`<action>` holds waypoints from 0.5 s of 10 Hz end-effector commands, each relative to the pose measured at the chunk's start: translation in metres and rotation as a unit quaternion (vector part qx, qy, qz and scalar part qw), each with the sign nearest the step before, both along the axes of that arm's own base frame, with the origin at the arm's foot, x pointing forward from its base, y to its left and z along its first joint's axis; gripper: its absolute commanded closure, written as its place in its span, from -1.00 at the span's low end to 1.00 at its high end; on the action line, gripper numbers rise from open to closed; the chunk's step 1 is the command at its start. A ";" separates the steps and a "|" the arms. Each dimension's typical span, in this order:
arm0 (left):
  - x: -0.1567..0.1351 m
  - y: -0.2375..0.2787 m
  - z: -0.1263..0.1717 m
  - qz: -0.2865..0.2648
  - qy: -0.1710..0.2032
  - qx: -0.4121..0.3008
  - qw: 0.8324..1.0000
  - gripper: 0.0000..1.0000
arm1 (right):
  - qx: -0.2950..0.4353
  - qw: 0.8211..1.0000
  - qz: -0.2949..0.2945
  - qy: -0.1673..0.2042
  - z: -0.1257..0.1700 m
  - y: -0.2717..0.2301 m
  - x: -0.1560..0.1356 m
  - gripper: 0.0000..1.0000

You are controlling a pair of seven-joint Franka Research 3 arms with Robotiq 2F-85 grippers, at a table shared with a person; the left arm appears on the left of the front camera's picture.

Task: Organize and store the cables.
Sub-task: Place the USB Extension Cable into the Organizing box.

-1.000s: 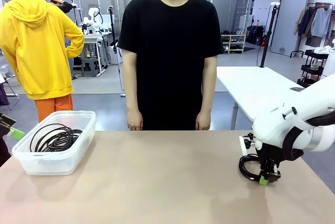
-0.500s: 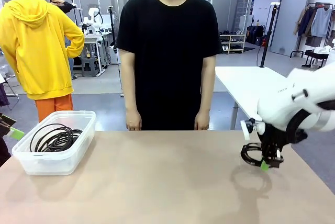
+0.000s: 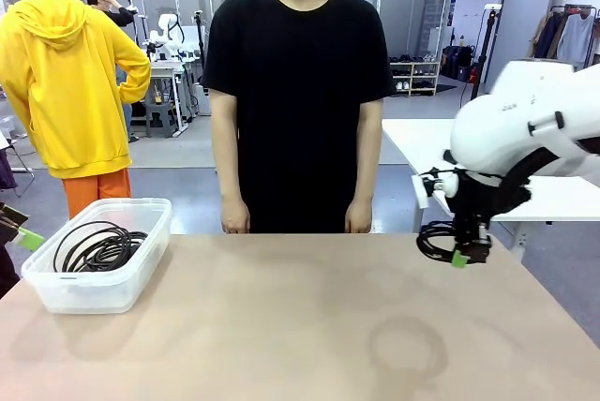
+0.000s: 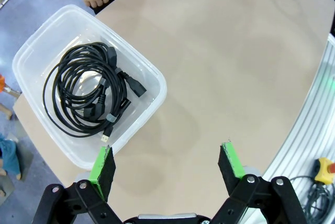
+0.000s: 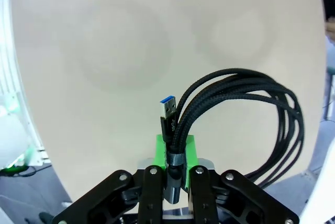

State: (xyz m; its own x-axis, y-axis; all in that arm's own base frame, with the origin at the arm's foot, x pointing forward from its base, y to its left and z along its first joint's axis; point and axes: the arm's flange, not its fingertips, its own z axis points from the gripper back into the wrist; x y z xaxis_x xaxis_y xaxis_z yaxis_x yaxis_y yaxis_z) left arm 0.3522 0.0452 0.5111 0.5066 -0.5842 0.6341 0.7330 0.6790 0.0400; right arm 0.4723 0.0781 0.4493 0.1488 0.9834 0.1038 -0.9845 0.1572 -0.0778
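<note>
Right wrist view: braided black looped cable (image 5: pixel 246 114) pinched.

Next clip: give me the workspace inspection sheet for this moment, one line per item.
Surface: tan table, bare apart from the bin.
Job's things: braided cable coil with a blue USB plug, lifted off the table; more coiled cables lying in the clear plastic bin at the table's left.
Clutter: nothing seen.
Grippers: right gripper shut on the braided cable coil near its grey tie; left gripper open, above the table beside the bin.
Cables: none loose on the table.
Surroundings: person in a black shirt at the far edge, hands down; white table behind.
</note>
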 end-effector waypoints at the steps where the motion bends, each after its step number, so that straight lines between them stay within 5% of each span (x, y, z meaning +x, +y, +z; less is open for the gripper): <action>1: -0.005 -0.002 0.000 0.004 0.010 0.006 1.000 -1.00 | -0.034 0.999 -0.007 -0.001 0.004 0.058 0.000 1.00; 5: -0.005 -0.002 0.000 0.004 0.010 0.006 1.000 -1.00 | -0.055 0.998 0.017 -0.022 -0.004 0.196 0.000 1.00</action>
